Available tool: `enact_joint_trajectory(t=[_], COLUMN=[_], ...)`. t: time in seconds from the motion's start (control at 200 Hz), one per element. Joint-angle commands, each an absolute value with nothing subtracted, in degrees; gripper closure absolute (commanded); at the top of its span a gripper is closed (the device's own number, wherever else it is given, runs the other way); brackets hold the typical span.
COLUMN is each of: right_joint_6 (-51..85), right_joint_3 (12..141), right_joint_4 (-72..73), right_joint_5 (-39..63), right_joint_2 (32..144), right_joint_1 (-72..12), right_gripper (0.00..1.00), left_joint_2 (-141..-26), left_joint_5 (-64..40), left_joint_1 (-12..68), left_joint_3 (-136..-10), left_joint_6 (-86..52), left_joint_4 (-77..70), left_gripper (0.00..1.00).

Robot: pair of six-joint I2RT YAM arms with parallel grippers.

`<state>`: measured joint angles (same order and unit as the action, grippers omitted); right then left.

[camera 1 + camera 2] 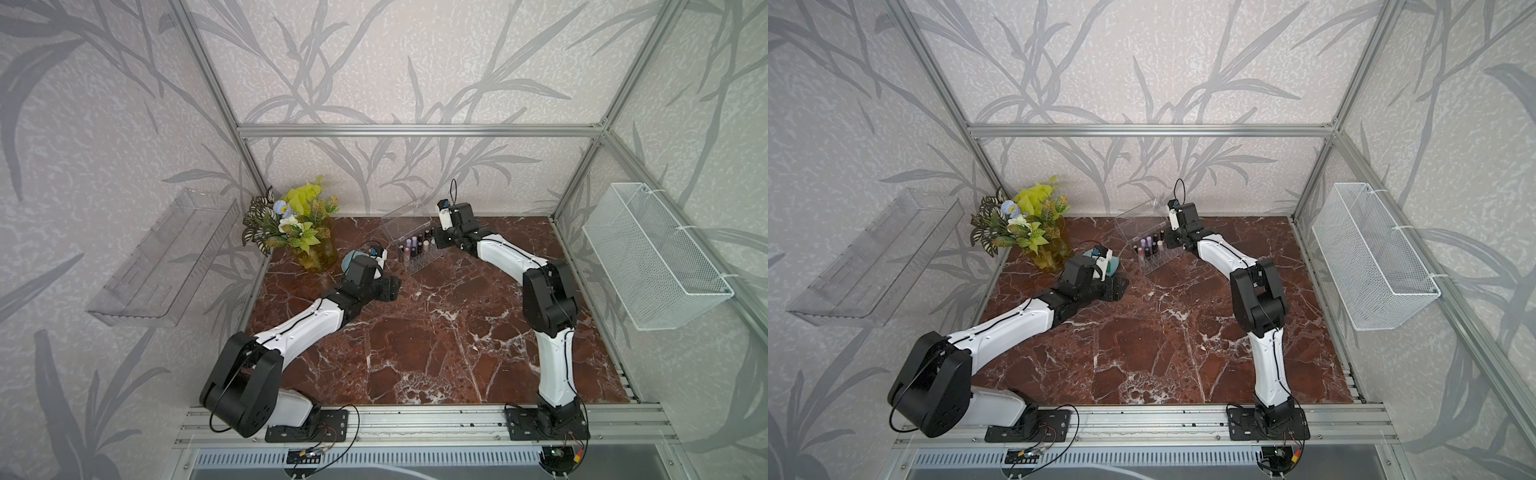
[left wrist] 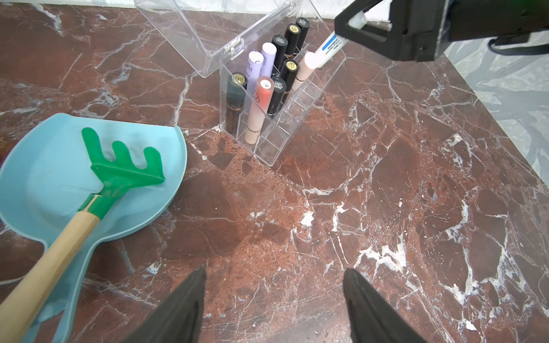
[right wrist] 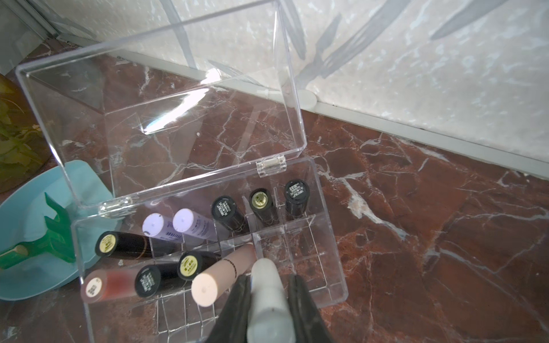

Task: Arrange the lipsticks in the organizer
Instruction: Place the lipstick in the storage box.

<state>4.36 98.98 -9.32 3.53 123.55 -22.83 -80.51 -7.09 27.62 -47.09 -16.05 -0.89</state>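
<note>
The organizer is a clear gridded box standing on the marble with its hinged lid open. Several lipsticks stand in its cells: black, lilac, beige and one reddish. My right gripper hangs over the organizer, shut on a white lipstick tube with a blue label. The tube's lower end is close beside a leaning beige lipstick, above empty cells. My left gripper is open over bare marble, in front of the organizer, with nothing between its fingers.
A light blue dustpan holding a green toy rake lies left of the organizer. A plant in a yellow vase stands at the back left. A clear tray hangs on the left wall, a white wire basket on the right.
</note>
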Motion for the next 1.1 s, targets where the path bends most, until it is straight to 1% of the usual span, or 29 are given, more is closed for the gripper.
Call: enact_joint_trajectory(t=[0.0, 0.815, 1.1], right_joint_6=[3.4, 1.5, 0.7], right_joint_3=[101.5, 104.3, 102.6], right_joint_4=[-9.9, -11.2, -12.2], right_joint_5=[4.0, 3.8, 2.7], right_joint_2=[124.5, 129.5, 128.8], right_joint_1=[-22.9, -22.7, -22.6], right_gripper=[0.91, 0.91, 0.91], left_joint_2=[-80.8, -81.4, -81.1], left_joint_5=[-6.2, -6.2, -6.3], left_joint_1=[27.4, 27.4, 27.4], left_joint_3=[-48.2, -48.2, -48.1], left_joint_6=[-15.1, -15.1, -15.1], left_joint_4=[-0.9, -0.9, -0.9], left_gripper=[0.25, 0.25, 0.25])
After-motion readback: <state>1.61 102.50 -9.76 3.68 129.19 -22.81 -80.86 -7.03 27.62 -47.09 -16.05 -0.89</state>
